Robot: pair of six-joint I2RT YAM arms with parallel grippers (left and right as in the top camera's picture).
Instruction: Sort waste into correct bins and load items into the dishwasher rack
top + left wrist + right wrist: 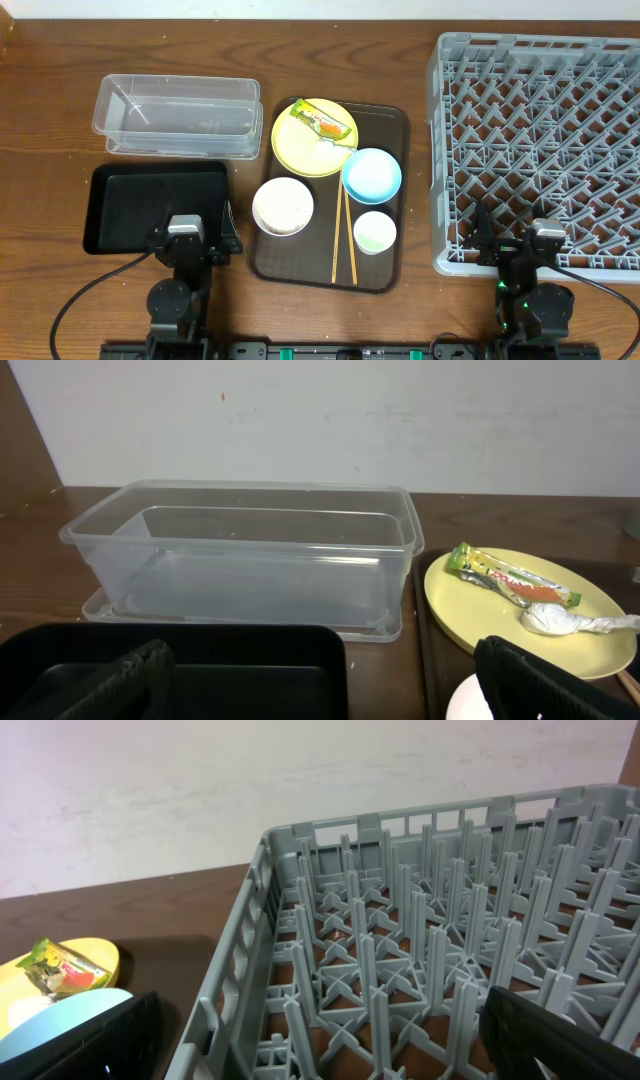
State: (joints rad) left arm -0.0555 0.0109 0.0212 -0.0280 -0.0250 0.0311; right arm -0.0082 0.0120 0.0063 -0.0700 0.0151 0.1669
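None of the waste is binned and none of the dishes are racked, judging by how things lie. The clear plastic tub (177, 118) and the black tray (140, 205) sit empty on the left. The grey dishwasher rack (437, 150) on the right holds nothing.

Everything sits on the brown serving tray (388, 122) between them. The snack wrapper (322, 123) and a crumpled white paper scrap (558, 622) lie on the yellow plate (298, 152). Near it are the light blue bowl (372, 173), white bowl (283, 205), pale cup (375, 232) and wooden chopsticks (342, 240).

The left gripper (320, 665) hovers at the black tray's near edge, jaws spread wide and empty. The right gripper (320, 1025) hangs at the rack's near corner, likewise wide open with nothing held. The whole job looks to be left.
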